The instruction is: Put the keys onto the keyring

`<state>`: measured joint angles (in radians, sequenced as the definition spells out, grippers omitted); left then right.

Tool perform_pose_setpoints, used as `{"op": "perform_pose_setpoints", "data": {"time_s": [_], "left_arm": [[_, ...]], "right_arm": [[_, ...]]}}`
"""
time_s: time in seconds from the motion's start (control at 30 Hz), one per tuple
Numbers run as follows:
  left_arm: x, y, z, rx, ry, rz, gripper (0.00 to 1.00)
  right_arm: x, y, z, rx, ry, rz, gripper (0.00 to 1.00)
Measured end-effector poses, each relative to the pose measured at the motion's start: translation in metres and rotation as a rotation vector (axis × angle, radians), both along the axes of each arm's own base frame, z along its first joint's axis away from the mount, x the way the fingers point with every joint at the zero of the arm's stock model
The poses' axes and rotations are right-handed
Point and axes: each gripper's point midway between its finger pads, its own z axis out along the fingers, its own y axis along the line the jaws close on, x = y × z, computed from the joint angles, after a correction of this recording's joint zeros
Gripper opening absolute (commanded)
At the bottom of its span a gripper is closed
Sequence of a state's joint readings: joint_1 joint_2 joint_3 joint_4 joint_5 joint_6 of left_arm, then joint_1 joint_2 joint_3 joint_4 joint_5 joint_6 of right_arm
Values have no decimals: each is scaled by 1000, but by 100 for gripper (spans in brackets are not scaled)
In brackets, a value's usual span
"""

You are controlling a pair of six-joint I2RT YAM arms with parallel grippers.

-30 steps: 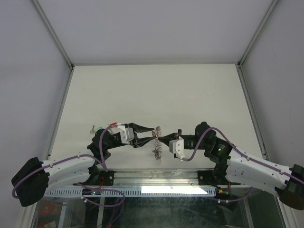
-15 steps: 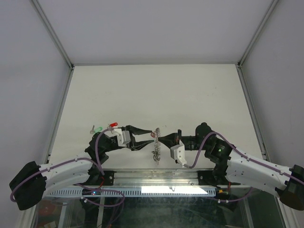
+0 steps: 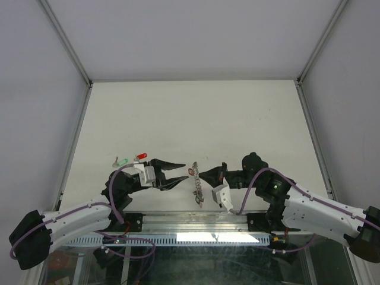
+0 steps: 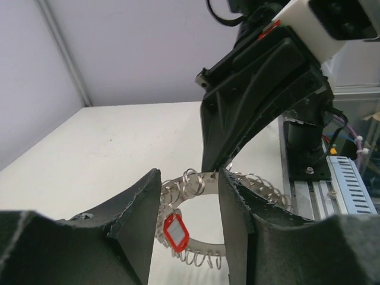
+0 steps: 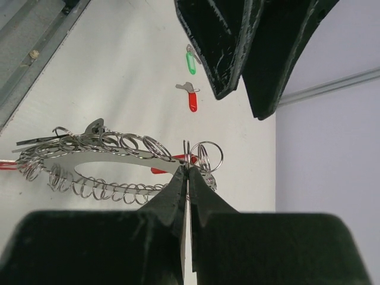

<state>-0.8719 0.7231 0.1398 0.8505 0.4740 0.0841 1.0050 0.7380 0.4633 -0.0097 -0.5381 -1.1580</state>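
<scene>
The keyring (image 3: 196, 185), a flat grey metal ring fringed with small wire loops, hangs off the table, seen edge-on from above. My right gripper (image 3: 202, 174) is shut on its rim (image 5: 136, 157), pinching it at the fingertips (image 5: 187, 169). A red tag (image 4: 176, 231) dangles from the ring. My left gripper (image 3: 182, 171) is open just left of the ring, nothing between its fingers (image 4: 142, 202), and the ring (image 4: 202, 181) shows through the gap. Two keys lie on the table behind the left gripper: a green-headed one (image 3: 122, 161) (image 5: 190, 62) and a red-headed one (image 3: 141, 157) (image 5: 192, 102).
The white table (image 3: 196, 113) is walled by pale panels on three sides. A metal rail (image 3: 196, 222) with the arm bases runs along its near edge, close under both grippers.
My left gripper has drawn back a little to the left, away from the keyring, uncovering more of the green and red keys on the table. The right gripper stays shut on the ring.
</scene>
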Motion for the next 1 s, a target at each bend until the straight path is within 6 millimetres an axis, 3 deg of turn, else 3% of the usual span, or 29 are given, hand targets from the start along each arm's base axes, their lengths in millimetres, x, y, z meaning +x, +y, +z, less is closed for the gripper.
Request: {"op": "perform_pose_setpoints", "data": {"time_s": [0.17,0.27,0.5,0.63,0.77,0.9,1.0], "left_arm": [[26,12,-6,-37,149,157,54],[58,23,-12,-59,335,336,60],[113,47,-13,-70,640,688,64],[127,56,-26,-18,766,822,66],[142,68,-52,77,888,946,69],[147,82,-81,162,991,1045,70],[144,95,-101,208,1052,1120,65]], "right_arm": [[3,2,2,-36,124,-50,0],[10,4,2,-47,226,-118,0],[31,-3,-16,-62,469,-339,0],[55,-10,-16,-39,637,-515,0],[71,-13,-11,-20,773,-617,0],[71,-14,-16,-39,882,-651,0],[68,-13,-25,-74,957,-676,0]]}}
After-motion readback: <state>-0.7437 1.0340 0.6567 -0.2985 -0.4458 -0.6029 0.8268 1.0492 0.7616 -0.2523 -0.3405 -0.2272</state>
